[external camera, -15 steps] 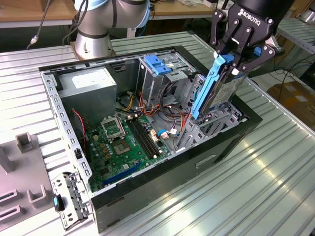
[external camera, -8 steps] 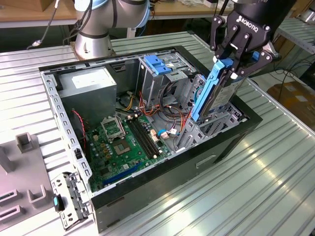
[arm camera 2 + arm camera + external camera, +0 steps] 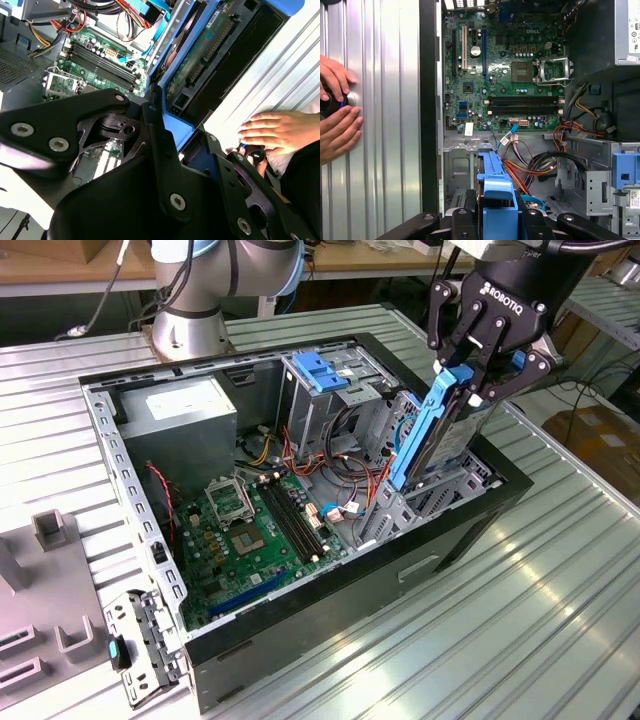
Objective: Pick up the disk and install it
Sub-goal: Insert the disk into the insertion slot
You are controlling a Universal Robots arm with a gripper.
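ROBOT SEATS A DRIVE: A robot arm's hand (image 3: 470, 380) grips the disk (image 3: 445, 435) by its upper end above an open computer case (image 3: 300, 635) lying on a ribbed metal surface (image 3: 540, 610). The hand is closed on the blue-railed drive from both sides, so the disk hangs directly below it with nothing between them.

The disk's long axis runs steeply down from the hand and leans toward the exterior view's left. Its lower end reaches the metal drive cage (image 3: 415, 505) on the side of the case at the exterior view's right. How that lean lines up with the cage's opening looks like the relation the fitting depends on. Whether the lower end has entered the slot or only rests at its mouth cannot be told.

In the second wrist view the disk (image 3: 200, 75) stretches away from the hand (image 3: 187, 147), green underside showing, close along the case's dark wall. In the first wrist view the disk (image 3: 497, 200) sits clamped in the hand (image 3: 497, 225), with the main board (image 3: 500, 75) beyond it on the case floor. A person's hands (image 3: 337, 117) rest on the surface outside the case, well apart from the disk.
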